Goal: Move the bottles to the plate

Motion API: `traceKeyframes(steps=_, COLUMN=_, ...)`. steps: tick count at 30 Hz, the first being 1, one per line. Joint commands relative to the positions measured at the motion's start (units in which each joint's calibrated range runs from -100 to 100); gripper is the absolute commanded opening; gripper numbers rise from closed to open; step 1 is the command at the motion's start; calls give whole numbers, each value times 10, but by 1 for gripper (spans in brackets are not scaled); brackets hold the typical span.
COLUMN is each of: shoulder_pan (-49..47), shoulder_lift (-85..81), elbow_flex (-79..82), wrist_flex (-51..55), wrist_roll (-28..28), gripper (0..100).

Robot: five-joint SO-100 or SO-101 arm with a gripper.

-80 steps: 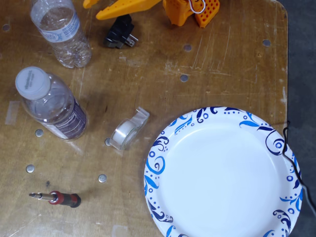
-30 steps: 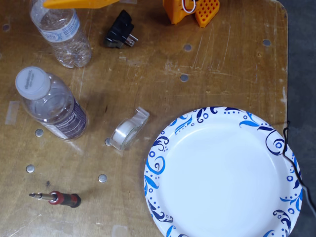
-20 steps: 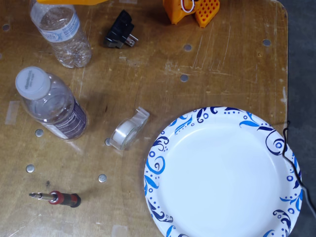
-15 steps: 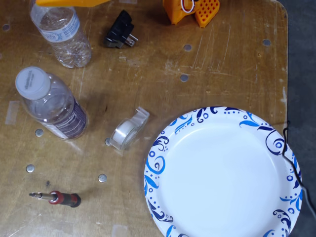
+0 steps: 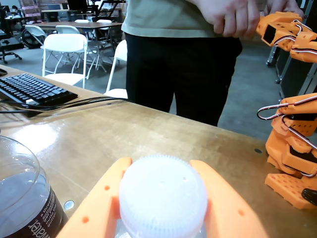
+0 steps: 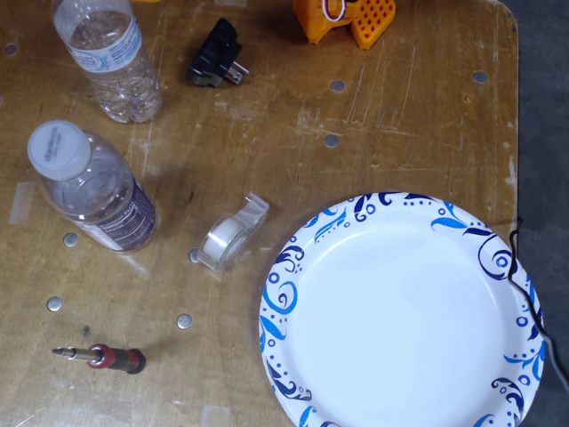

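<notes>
On a scuffed wooden table (image 6: 382,116), our end effector (image 5: 163,198) brackets the white cap (image 5: 163,196) of the light-blue-labelled bottle (image 6: 108,60), one orange finger on each side. We cannot tell from the wrist view whether the fingers (image 5: 101,208) are pressing the cap or only flanking it, and the fixed view does not show the end effector at all. Taking the blue-swirl plate (image 6: 284,294) as our landmark, that bottle stands upright well up and to the left of it, near the table's far-left corner in the fixed view. The dark-labelled bottle (image 6: 89,187) stands to the plate's left, with a clear tape dispenser (image 6: 231,234) between it and the plate's rim. A black plug adapter (image 6: 213,58) lies above and left of the plate, a small red-handled screwdriver (image 6: 102,357) lies to its lower left, and the arm's orange base (image 6: 342,18) sits above it at the table's top edge. The plate is bare, so in our judgement no bottle has been delivered yet. We see the risk in the grip: a hold on the smooth, rounded cap alone could slip or let the bottle swing and tip, and it might strike the dark-labelled bottle or the tape dispenser on its way to the plate.
</notes>
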Motion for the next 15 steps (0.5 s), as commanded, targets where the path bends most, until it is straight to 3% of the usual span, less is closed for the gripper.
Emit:
traceKeyframes(steps=1, shoulder_pan=9, shoulder_lift=-4, elbow_flex=-22, wrist_flex=-8, wrist_roll=3, gripper=1)
traceKeyframes(steps=12, shoulder_pan=-25, shoulder_lift=-30, elbow_flex=-76, wrist_flex=3, wrist_roll=-5, gripper=1)
traceKeyframes(steps=15, shoulder_pan=-47, shoulder_lift=-60, elbow_flex=-110, wrist_flex=52, wrist_roll=-6, gripper=1)
